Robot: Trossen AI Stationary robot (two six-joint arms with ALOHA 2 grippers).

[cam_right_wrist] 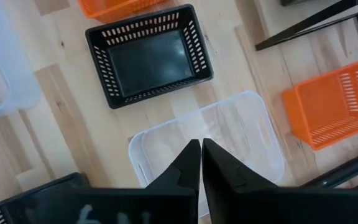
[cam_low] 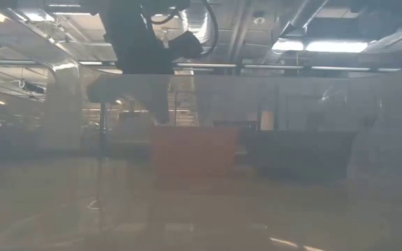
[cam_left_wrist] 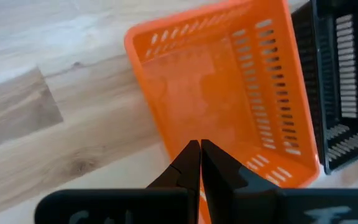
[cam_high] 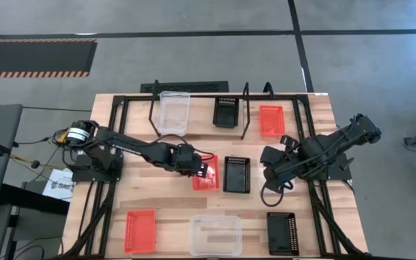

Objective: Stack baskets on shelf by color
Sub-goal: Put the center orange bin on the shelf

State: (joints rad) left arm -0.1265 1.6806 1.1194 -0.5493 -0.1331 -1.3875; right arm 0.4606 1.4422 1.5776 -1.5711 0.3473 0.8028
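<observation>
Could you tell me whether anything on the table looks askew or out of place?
No, the orange basket at mid-table, below the left gripper, sits square beside the squarely placed black basket.

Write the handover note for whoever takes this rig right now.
Left gripper: shut and empty above the mid-table orange basket, beside the mid-table black basket.
Right gripper: over a loose clear basket, which lies between that black basket and the orange one right of the shelf.
Shelf: shelf clear basket, shelf black basket, one each.
Front edge: front orange basket, front clear basket, front black basket.
Left: stack seven by colour.
</observation>
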